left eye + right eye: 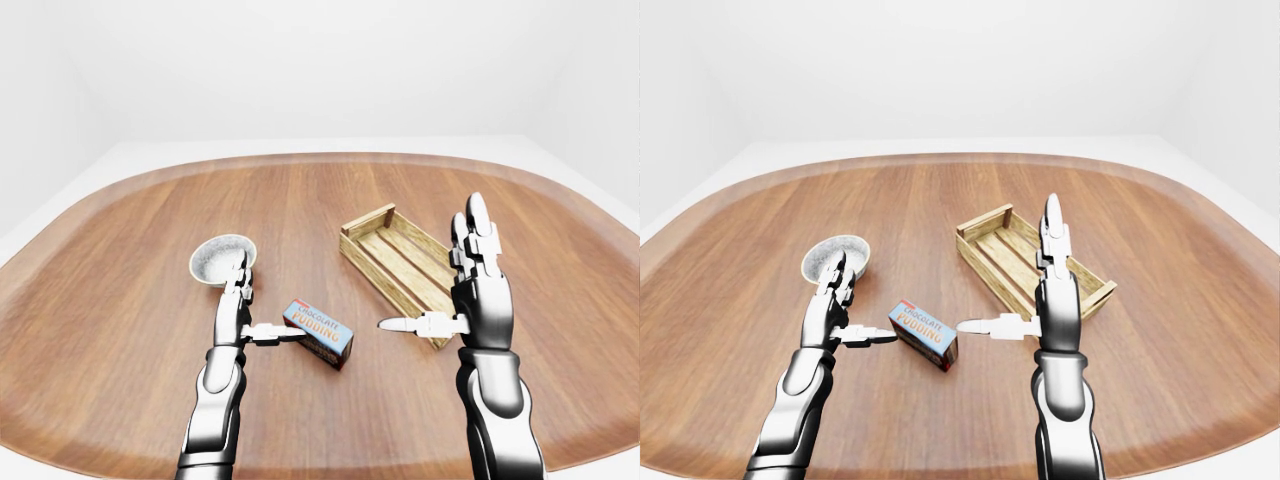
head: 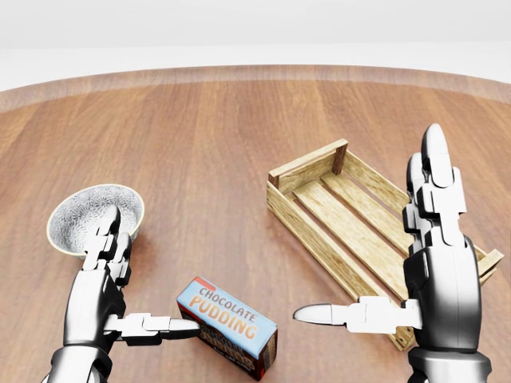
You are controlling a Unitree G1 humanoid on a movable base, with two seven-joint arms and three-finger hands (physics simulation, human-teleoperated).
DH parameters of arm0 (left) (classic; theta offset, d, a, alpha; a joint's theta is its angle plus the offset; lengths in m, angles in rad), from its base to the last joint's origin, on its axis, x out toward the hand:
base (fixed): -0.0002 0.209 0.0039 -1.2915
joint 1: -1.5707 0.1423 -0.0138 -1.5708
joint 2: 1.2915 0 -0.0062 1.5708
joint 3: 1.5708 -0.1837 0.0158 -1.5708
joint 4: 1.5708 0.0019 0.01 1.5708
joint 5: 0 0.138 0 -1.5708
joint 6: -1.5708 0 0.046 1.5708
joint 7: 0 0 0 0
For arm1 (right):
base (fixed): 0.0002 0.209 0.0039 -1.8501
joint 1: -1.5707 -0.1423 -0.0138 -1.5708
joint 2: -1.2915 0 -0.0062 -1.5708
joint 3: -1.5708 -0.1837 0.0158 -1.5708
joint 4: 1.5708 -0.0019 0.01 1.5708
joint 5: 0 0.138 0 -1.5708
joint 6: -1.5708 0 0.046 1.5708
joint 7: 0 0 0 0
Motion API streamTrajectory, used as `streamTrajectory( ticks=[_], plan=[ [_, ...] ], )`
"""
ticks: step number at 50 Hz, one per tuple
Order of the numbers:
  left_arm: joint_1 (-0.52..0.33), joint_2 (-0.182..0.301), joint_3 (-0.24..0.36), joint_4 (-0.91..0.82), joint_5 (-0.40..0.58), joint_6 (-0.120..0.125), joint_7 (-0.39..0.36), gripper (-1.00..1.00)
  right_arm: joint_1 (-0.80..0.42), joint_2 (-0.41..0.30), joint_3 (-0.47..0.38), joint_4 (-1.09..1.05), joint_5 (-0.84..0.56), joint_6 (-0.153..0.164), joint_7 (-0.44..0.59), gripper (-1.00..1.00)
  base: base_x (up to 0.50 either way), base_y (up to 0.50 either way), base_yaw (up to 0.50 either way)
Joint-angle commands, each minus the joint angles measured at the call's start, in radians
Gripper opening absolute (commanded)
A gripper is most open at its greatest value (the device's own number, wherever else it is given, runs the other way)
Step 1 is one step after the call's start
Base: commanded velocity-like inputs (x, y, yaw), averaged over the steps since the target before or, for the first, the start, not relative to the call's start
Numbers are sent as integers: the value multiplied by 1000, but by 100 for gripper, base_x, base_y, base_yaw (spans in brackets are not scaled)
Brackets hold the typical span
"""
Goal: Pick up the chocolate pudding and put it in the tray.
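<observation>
**Hands Flank the Pudding Box, Nothing Gripped Yet**

In the head view the chocolate pudding box [image 2: 227, 325] lies on the wooden table [image 2: 207, 144] at about 6 o'clock, lettered face up, set at an angle. The wooden slatted tray [image 2: 351, 231] sits at roughly 3 o'clock from it, near but apart, and holds nothing. A speckled bowl [image 2: 94, 215] rests at about 10 o'clock from the box.

The left hand [image 2: 112, 291] stands with fingers spread wide, its thumb tip touching or just short of the box's left end; I cannot tell which. The right hand [image 2: 415, 275] is also wide, fingers upright, thumb aimed at the box but clear of it, and it overlaps the tray's near corner in this view.

The likely risks: a one-sided nudge from the left thumb could skid or spin the box on the smooth table before the other hand arrives, and the right hand, so near the tray, could knock its rail while swinging inward
</observation>
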Motion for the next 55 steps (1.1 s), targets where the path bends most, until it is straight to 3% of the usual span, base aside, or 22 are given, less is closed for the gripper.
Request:
streamTrajectory(
  ticks=[1,11,13,15,19,20,28,31,55],
  plan=[
    [-1,1,0,6,0,-4,0,100,0,0,3,1,3,6,3,100,0,0,0],
    [2,1,-4,-3,8,0,1,100,-3,-1,3,10,7,6,6,100,0,0,0],
    [6,5,-13,5,38,-5,2,100,-2,-1,3,11,7,5,6,100,0,0,0],
    [10,1,-16,14,35,-28,-7,100,-2,0,2,13,8,3,5,100,0,0,0],
    [5,2,-15,19,49,-16,-5,100,8,-1,-10,19,27,-12,3,100,0,0,0],
    [4,1,-15,19,50,-14,-5,100,10,-4,-8,22,24,-1,12,100,0,0,0],
    [0,1,-14,29,53,-16,-4,100,19,-1,5,80,-2,-49,1,100,0,0,0],
    [7,0,-17,9,56,-4,-5,100,26,-3,9,109,-12,-49,-4,100,0,0,0],
    [3,0,-18,28,64,-15,-5,100,60,-10,72,429,-113,-49,-58,100,0,0,0]
  ],
)
